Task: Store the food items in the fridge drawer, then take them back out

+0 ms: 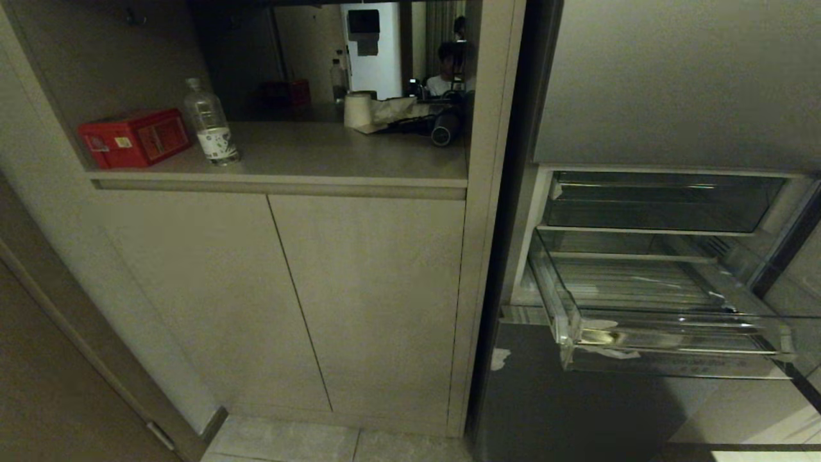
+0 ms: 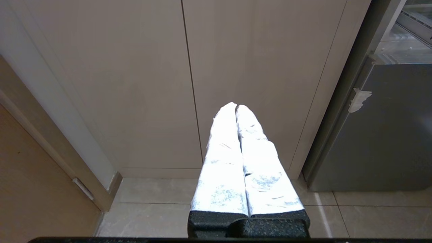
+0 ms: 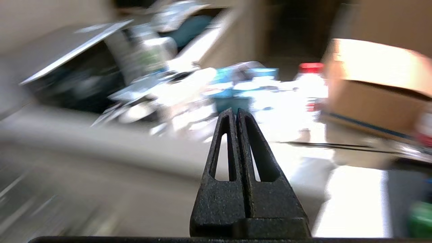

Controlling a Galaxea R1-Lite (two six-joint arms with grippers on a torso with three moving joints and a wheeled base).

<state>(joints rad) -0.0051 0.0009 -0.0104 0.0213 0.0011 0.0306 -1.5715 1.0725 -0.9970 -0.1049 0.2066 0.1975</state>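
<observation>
Drawer (image 1: 667, 333) pulled out; right hand (image 3: 235, 113) closed, pointing elsewhere.

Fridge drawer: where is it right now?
In the head view the fridge drawer is on the right, pulled out of the open fridge, below the shallower clear tray and right of the beige cabinet doors.

A beige built-in cabinet (image 1: 301, 289) with two plain flat doors stood under an open niche whose beige surface (image 1: 333, 157) carried a red rectangular tin (image 1: 135, 137), a clear plastic water bottle (image 1: 210, 122) and a roll of paper towel (image 1: 358, 110). To its side stood the grey steel fridge (image 1: 673, 83). Pale stone floor tiles (image 1: 308, 443) lay below, beside a brown wooden door (image 1: 58, 372). The light was dim. A brown cardboard box (image 3: 374, 87), perhaps among clutter, appeared blurred.
</observation>
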